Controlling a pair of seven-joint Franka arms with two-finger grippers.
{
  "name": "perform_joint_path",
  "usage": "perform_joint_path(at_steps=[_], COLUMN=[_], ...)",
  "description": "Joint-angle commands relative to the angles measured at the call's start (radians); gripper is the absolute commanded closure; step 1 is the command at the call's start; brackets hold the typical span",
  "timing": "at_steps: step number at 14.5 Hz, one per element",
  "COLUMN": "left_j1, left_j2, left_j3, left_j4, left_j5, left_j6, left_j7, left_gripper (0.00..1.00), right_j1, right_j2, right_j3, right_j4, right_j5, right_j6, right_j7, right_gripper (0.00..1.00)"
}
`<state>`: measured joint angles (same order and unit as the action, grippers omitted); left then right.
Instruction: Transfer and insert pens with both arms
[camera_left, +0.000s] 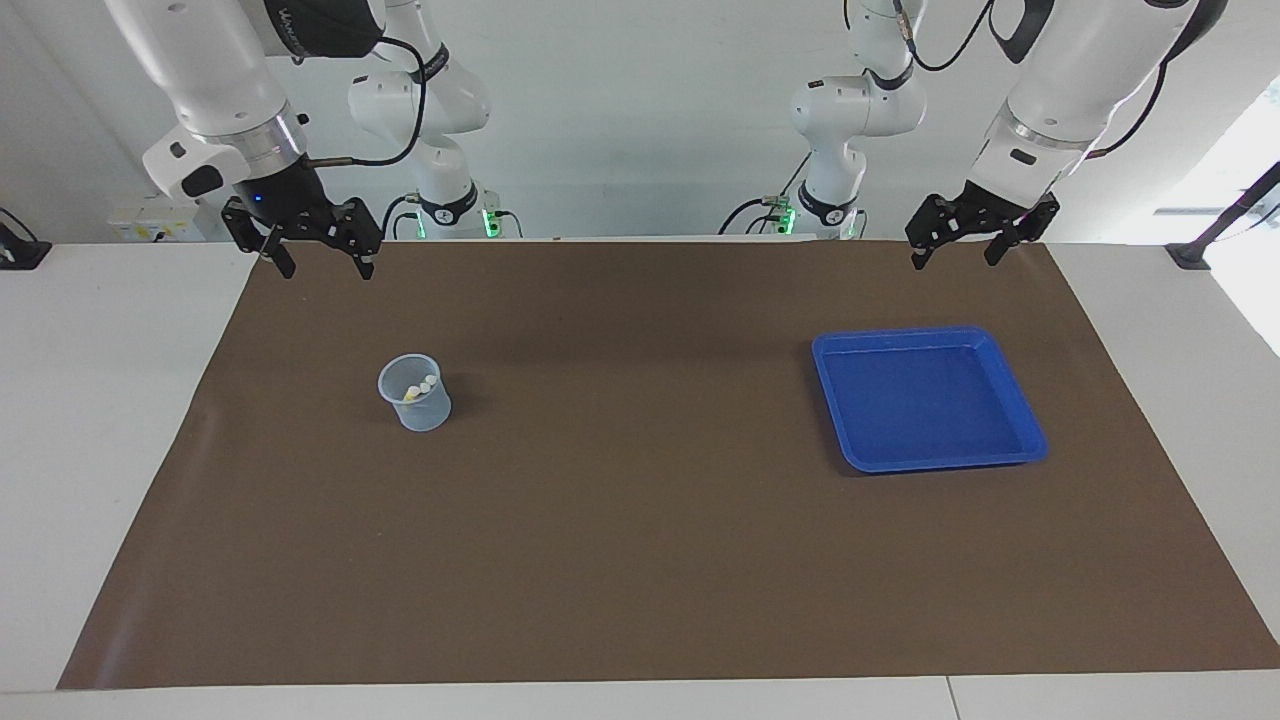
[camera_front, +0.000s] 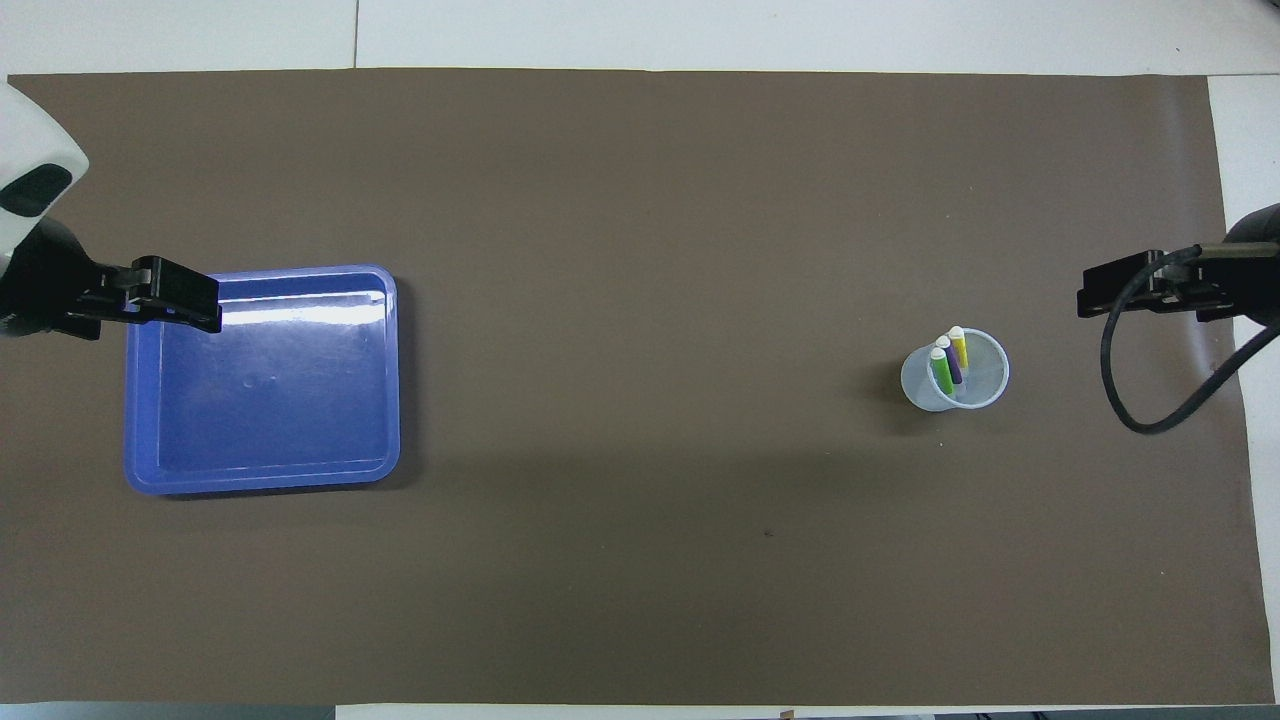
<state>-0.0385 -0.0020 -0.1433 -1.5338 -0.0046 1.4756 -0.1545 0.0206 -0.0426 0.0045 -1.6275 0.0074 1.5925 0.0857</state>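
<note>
brown-matted worktop (camera_left: 640, 560), blue tray (camera_left: 1030, 440), clear cup (camera_left: 425, 410): left end effector (camera_left: 957, 250) and right end effector (camera_left: 320, 265) hang open, empty. only the overhead view reveals the colours of the pens (camera_front: 948, 365) in the cup.

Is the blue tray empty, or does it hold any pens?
Empty: the blue tray shows only bare floor; all three pens stand in the clear cup.

white arms (camera_left: 215, 70), silver rings, black cables
</note>
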Motion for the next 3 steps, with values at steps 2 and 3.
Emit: perform_joint_path(at_steps=[2, 3], left_j1=[-0.003, -0.003], left_j2=[-0.013, -0.013], left_j3=[0.008, 0.008], left_j4=[-0.008, -0.008], left_j5=[0.008, 0.008], left_j6=[0.000, 0.002], left_j7=[0.007, 0.007], left_gripper=[0.00, 0.00], right_j1=[-0.005, -0.005], right_j2=[-0.008, -0.008], right_j3=[0.003, 0.003], right_j4=[-0.011, -0.011], right_j5=[0.020, 0.020], right_j6=[0.003, 0.003], right_j7=[0.008, 0.008], right_gripper=[0.00, 0.00])
